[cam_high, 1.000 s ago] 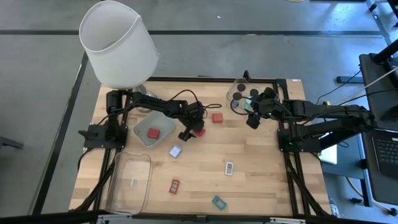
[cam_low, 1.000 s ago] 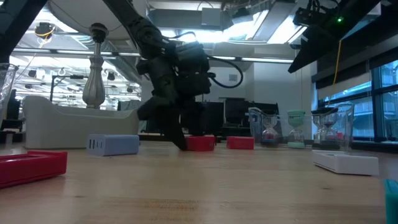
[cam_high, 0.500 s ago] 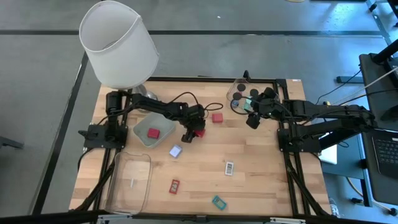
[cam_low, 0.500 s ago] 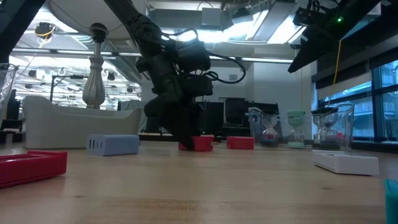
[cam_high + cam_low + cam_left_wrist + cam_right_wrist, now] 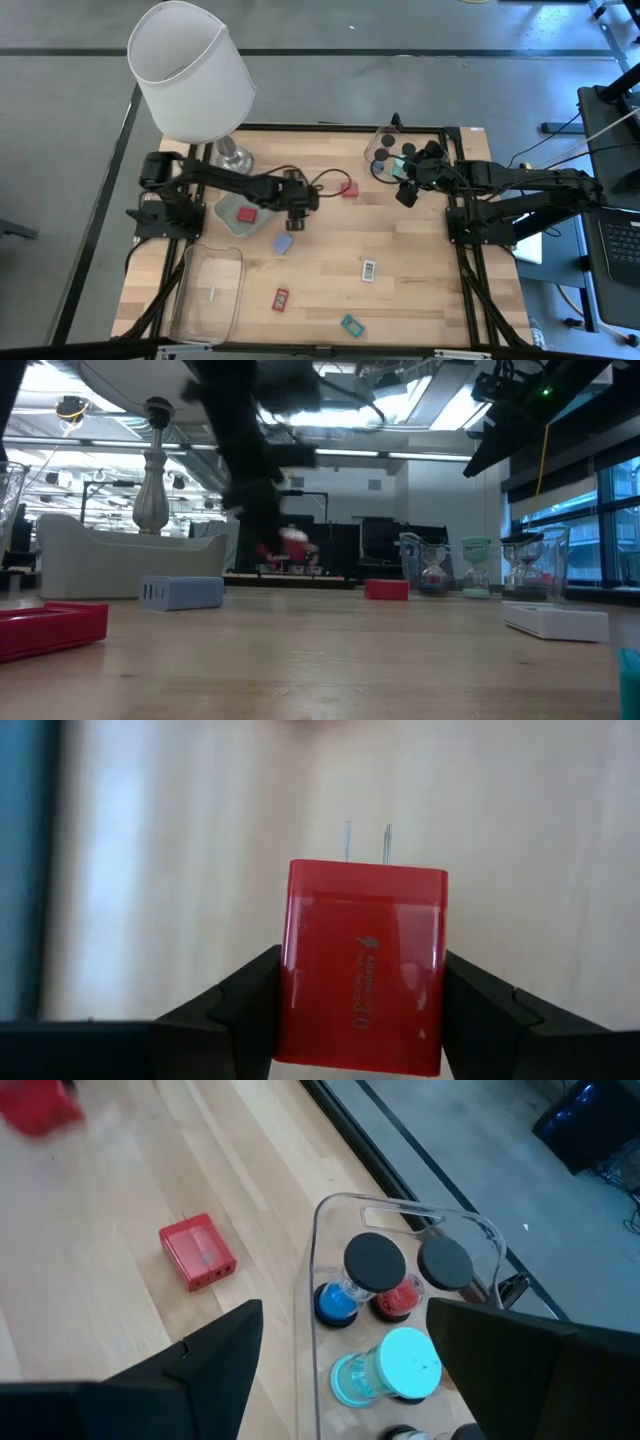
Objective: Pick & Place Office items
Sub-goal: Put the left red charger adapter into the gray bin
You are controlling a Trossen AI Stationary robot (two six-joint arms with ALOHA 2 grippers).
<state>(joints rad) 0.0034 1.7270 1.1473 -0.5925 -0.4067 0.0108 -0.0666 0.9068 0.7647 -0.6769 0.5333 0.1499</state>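
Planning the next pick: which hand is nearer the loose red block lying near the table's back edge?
Left. The left hand, holding a red charger, is just beside the red block; the right hand hovers slightly farther off, by the clear tray.

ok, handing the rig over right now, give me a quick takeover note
Left gripper: shut on a red charger block, lifted off the table near the grey tray.
Right gripper: open, empty, hovering beside the clear tray at the far right corner.
Done: one red block in the grey tray; several sand timers in the clear tray.
Left on the table: red block, blue-grey piece, white-labelled piece, red piece, teal piece.
Next, probably: drop the held block into the grey tray.
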